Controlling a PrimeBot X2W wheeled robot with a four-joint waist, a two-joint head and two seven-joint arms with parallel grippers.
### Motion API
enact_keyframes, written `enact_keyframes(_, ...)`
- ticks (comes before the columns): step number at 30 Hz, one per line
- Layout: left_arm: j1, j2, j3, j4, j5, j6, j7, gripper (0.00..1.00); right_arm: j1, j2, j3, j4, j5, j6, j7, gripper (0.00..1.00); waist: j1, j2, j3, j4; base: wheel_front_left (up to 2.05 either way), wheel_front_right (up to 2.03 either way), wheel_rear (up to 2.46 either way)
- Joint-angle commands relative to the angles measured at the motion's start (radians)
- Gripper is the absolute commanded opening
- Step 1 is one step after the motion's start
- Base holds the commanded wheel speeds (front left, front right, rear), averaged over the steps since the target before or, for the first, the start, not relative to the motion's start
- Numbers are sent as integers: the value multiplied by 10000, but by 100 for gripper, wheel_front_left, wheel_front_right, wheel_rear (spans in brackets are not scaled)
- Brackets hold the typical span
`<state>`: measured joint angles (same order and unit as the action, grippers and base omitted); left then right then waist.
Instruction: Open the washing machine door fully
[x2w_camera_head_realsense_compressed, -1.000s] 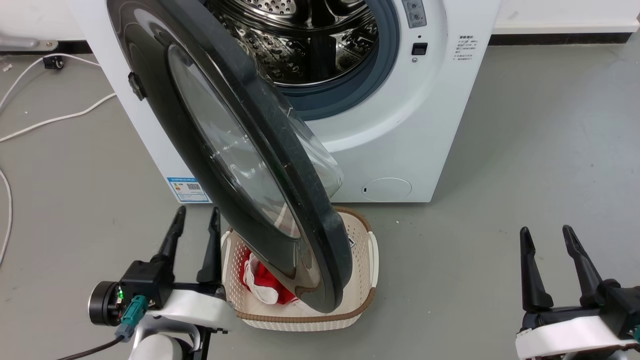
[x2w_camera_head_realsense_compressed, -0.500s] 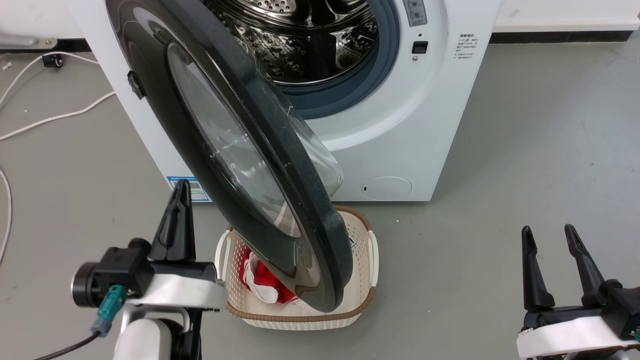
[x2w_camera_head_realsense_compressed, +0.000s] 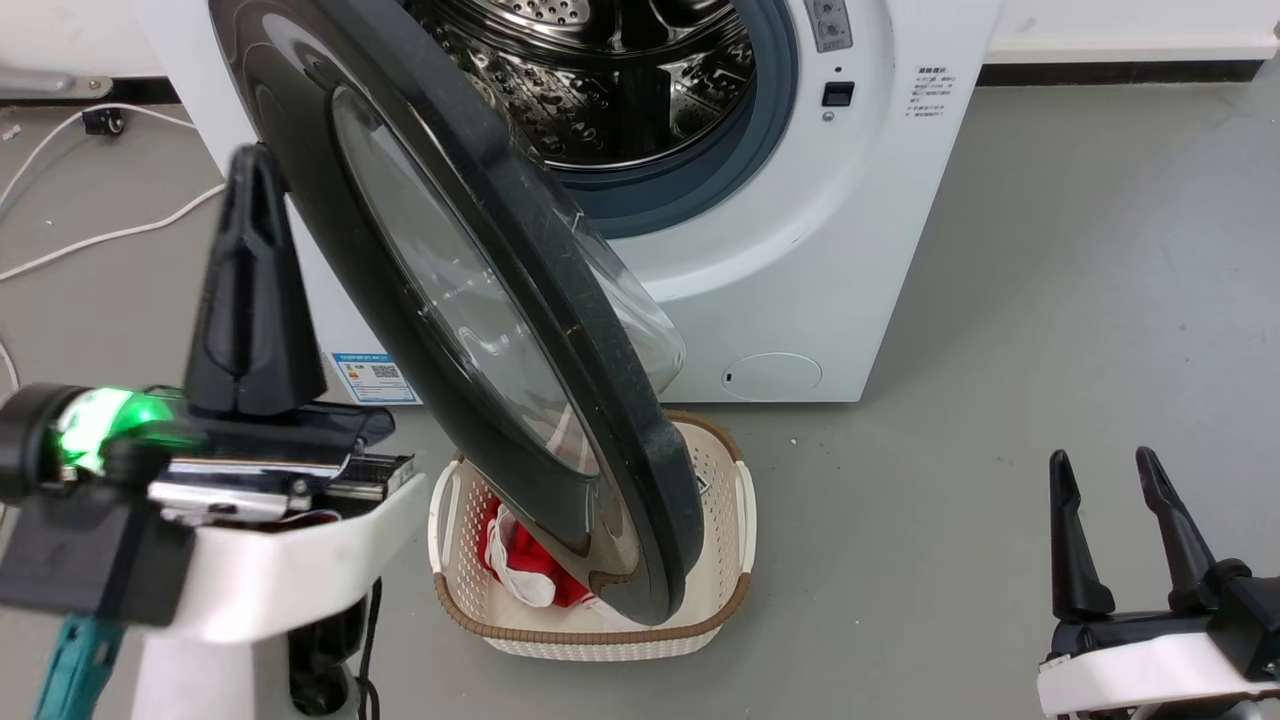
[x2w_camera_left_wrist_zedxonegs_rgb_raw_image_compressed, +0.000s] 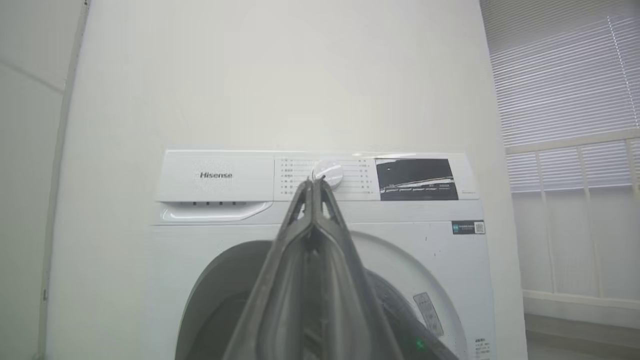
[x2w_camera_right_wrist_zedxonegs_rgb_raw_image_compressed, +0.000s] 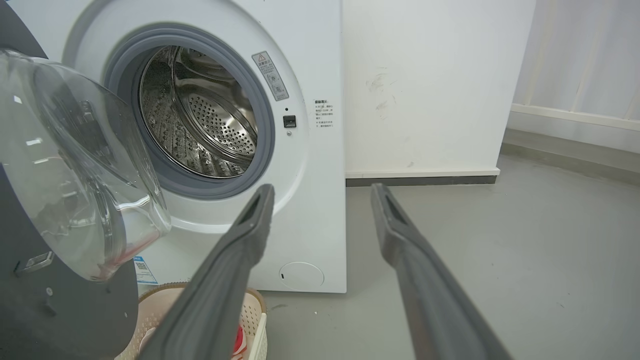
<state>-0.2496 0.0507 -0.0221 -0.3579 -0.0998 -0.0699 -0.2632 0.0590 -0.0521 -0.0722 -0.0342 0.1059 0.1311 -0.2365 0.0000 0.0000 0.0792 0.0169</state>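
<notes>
**One brand name to read**

You can read "Hisense" on the drawer front (x2w_camera_left_wrist_zedxonegs_rgb_raw_image_compressed: 216, 176) of the washing machine (x2w_camera_left_wrist_zedxonegs_rgb_raw_image_compressed: 190, 235). The print beside the dial (x2w_camera_left_wrist_zedxonegs_rgb_raw_image_compressed: 327, 174), the warning label (x2w_camera_right_wrist_zedxonegs_rgb_raw_image_compressed: 270, 76) with its triangle sign and the QR-code sticker (x2w_camera_head_realsense_compressed: 368, 378) (low on the front) are too small to read.

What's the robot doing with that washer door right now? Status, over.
Left gripper shut, empty, up beside washing machine door. Right gripper open, idle, low. Door partway open, lower edge over laundry basket.

The left gripper (x2w_camera_head_realsense_compressed: 250, 165) has closed and risen higher.
</notes>
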Motion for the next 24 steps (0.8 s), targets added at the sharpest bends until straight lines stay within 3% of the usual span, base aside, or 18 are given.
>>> enact_keyframes(1, -88, -6, -34, -403, 96, 66, -24, 0, -127, 35, -3, 9, -61, -7, -1, 100, 0, 0, -13, -16, 0, 0, 0)
enact_keyframes(6, -305, -8, -565, -1848, 178, -17, -22, 0, -65, 35, -25, 24, -53, -7, 17, 100, 0, 0, -36, -29, 0, 0, 0)
enact_keyframes(10, -171, -6, -1562, -2438, 257, -194, -22, 0, 28, 35, -43, 36, -40, -7, 31, 100, 0, 0, -106, -15, 0, 0, 0)
enact_keyframes(18, 639, 428, -4394, -1651, 148, -534, 508, 0, 144, 35, -31, 51, -13, -7, 87, 100, 0, 0, -214, 42, 0, 0, 0)
enact_keyframes(24, 1428, 894, -5830, -911, -302, -594, 1311, 0, 190, 34, -68, 43, -19, -7, 156, 100, 0, 0, -188, 91, 0, 0, 0)
